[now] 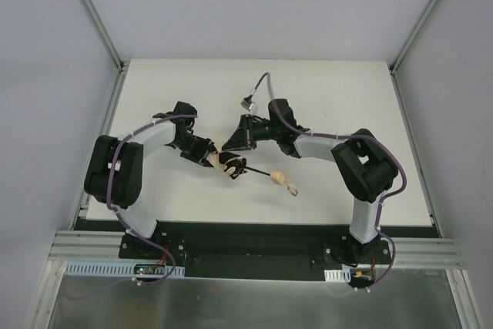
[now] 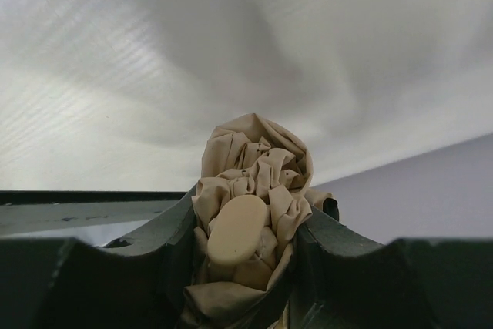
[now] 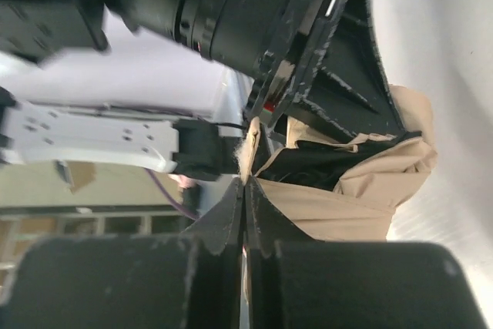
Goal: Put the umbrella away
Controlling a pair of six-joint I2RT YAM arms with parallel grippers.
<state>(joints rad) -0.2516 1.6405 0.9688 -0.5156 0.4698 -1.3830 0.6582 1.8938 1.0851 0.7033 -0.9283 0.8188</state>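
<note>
Tan umbrella (image 3: pixel 370 182) in left end effector (image 1: pixel 218 157)

place: robotics lab, enclosed test cell.
evidence, top view:
- white table top (image 1: pixel 331 105) boxed in at the left, back and right by plain pale panels (image 1: pixel 254 5) set in aluminium corner posts (image 1: pixel 96 17)
- slotted aluminium rail (image 1: pixel 254 256) along the near edge, with a black mounting plate (image 1: pixel 254 238) just behind it
- two black-and-white robot arms side by side at that edge: left arm (image 1: pixel 115 171), right arm (image 1: pixel 366 171)
- purple cables (image 1: pixel 259 82) running loose along the arms
- small bare circuit boards (image 1: pixel 148 270) by the bases
- bare sheet metal (image 1: pixel 246 306) below the rail

evidence, right wrist view: blurred shelf-like lines (image 3: pixel 77 221) in the background, too soft to say more.
</note>
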